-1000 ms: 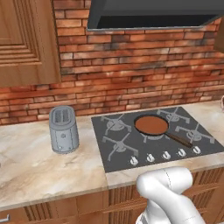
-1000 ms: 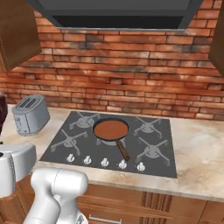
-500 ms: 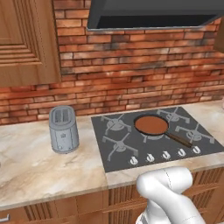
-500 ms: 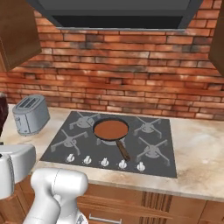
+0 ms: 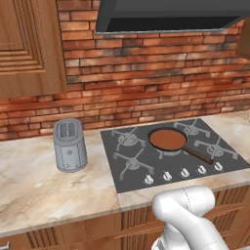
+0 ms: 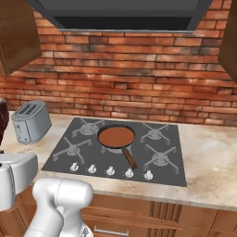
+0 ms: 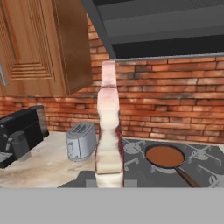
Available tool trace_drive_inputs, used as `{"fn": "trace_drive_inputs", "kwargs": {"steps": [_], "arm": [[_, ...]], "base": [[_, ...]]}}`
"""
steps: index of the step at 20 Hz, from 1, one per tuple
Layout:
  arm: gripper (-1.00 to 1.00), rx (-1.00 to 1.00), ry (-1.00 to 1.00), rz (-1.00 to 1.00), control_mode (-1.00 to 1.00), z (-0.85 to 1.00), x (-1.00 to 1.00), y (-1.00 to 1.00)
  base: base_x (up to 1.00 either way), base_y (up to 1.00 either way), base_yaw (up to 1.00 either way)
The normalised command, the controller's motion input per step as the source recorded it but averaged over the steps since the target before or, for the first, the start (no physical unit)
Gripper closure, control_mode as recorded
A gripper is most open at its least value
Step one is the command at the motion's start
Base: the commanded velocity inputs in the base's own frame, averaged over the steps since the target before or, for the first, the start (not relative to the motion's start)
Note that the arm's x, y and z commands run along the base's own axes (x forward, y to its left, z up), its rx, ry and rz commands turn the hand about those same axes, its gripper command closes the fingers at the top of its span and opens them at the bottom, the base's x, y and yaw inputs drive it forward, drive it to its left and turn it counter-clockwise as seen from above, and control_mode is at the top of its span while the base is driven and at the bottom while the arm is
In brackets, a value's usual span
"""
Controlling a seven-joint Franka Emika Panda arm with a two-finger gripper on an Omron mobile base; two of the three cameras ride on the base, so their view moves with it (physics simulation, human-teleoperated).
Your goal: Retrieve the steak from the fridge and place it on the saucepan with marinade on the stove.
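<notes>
1. Left base view: the stove [image 5: 171, 154] is set into the marble counter [image 5: 44, 185] under the brick wall [image 5: 146, 83]. The saucepan [image 5: 168, 140] sits on a grate near the stove's middle, its marinade [image 5: 167, 139] a flat reddish-brown disc; the brown handle runs from the pan toward the stove's front right corner, just behind the white knobs [image 5: 183, 173]. A grey toaster [image 5: 69, 145] stands on the counter well to the left of the stove. The range hood [image 5: 171, 17] hangs above the stove, and a wooden cabinet [image 5: 29, 46] hangs above the toaster.

2. Right base view: the saucepan [image 6: 116, 137] rests at the stove's [image 6: 115, 150] centre, handle pointing toward the knob row at the stove's front edge. The toaster [image 6: 31, 121] stands left of the stove, apart from it.

3. Hand view: the steak [image 7: 108, 131] stands edge-on, a pale pink strip with dark red along one side, rising from the bottom where the closed gripper holds it; the fingertips themselves are hidden behind it. Beyond lie the stove [image 7: 205, 164] and the saucepan [image 7: 165, 157], lower and to the right of the steak. The toaster [image 7: 81, 141] is left of the stove, a black coffee machine [image 7: 19, 133] farther left.
</notes>
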Motion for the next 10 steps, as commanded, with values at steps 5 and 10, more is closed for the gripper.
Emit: {"fn": "trace_drive_inputs", "kwargs": {"steps": [5, 10], "arm": [[1.0, 0.0, 0.0, 0.0, 1.0, 0.0, 0.0, 0.0], [1.0, 0.0, 0.0, 0.0, 1.0, 0.0, 0.0, 0.0]], "base": [[-0.02, -0.58, -0.06], [-0.74, -0.24, -0.02]]}}
